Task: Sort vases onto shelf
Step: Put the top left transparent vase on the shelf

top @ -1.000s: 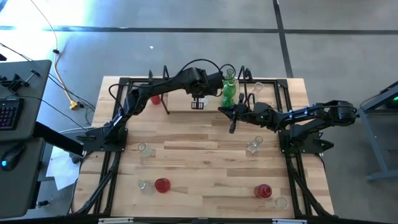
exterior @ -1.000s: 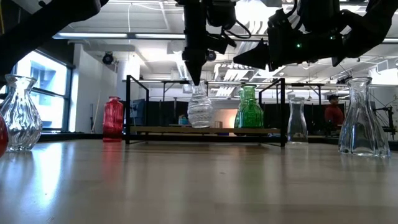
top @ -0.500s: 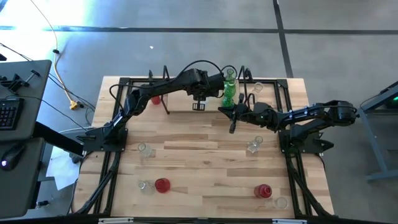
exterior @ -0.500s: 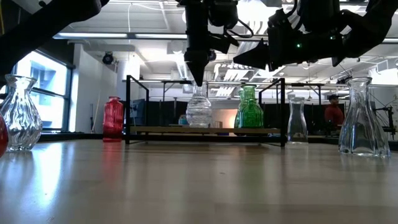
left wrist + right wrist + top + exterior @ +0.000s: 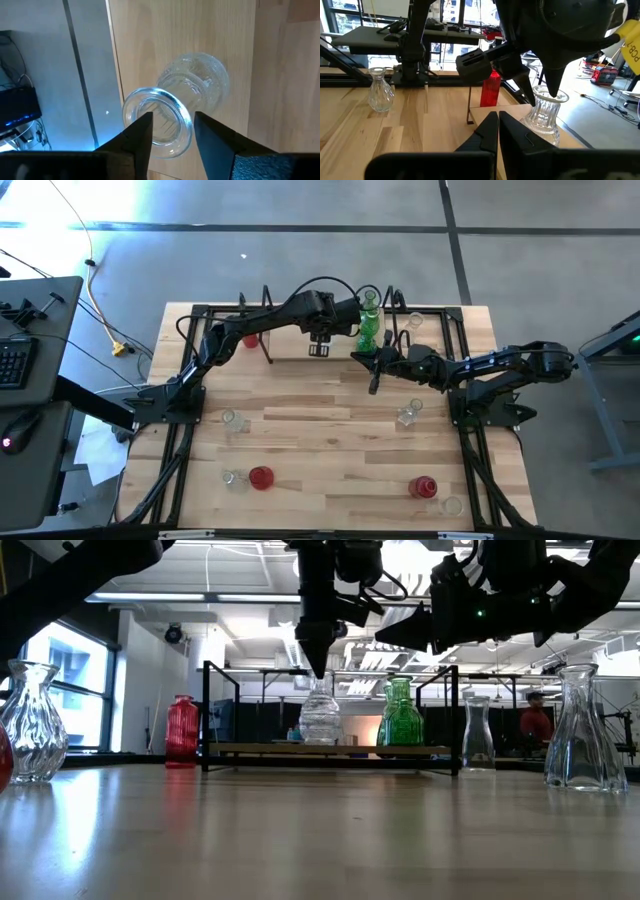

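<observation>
— Which step is this?

— A release, I'd say. The left gripper (image 5: 172, 131) hangs straight over a clear vase (image 5: 321, 718) that stands upright on the shelf (image 5: 330, 749), near its middle. The wrist view shows one finger (image 5: 139, 134) inside the vase's mouth and the other outside the rim, parted and not squeezing the glass.

— So the vase is placed?

— It looks so. It rests on the board, with the green vase (image 5: 401, 716) beside it and a red vase (image 5: 182, 730) on the table past the far end.

— And the right gripper (image 5: 498, 131)?

— Fingers pressed together, holding nothing, waiting near the shelf's end over the table (image 5: 330, 440).

— What does the next move need?

— A straight lift, so the inner finger clears the neck without tipping it. Then on to one of the vases on the table, perhaps the clear one (image 5: 231, 420) nearest the left arm.
</observation>
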Motion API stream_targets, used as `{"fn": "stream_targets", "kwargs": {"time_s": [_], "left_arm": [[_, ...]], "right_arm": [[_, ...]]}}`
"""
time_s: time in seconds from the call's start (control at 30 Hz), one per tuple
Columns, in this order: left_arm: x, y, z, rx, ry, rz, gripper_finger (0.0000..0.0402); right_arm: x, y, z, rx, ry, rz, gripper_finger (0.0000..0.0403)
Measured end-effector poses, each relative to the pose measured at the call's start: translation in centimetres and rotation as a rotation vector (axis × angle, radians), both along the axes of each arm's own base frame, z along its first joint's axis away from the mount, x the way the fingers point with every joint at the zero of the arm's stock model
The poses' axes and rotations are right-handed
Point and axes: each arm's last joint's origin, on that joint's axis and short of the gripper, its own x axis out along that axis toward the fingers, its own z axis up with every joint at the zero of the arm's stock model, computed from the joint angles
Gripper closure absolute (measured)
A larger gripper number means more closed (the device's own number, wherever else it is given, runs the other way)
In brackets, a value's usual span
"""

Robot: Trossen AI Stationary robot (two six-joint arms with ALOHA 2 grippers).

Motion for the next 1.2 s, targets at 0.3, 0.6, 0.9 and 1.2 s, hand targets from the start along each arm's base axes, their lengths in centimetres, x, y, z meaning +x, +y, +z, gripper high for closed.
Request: {"fn": "stream_targets", "kwargs": {"time_s": [0.3, 0.6, 0.9, 1.2], "left_arm": [[0.3, -0.2, 0.1, 0.007, -0.026, -0.004, 0.0251], [0.6, -1.2, 0.2, 0.018, -0.026, -0.027, 0.0247], [-0.2, -1.3, 1.7, 0.072, -0.035, -0.012, 0.0247], [-2.6, -2.0, 6.2, 0.082, -0.18, 0.038, 0.0254]], "right_arm": [[0.0, 0.0, 0.0, -0.004, 0.001, 0.0, 0.0402], [0.0, 0.0, 0.0, -0.006, 0.007, 0.0, 0.0402], [0.0, 0.0, -0.1, -0.006, 0.008, 0.0, 0.0402], [0.0, 0.0, -0.1, -0.005, 0.009, 0.001, 0.0402]]}}
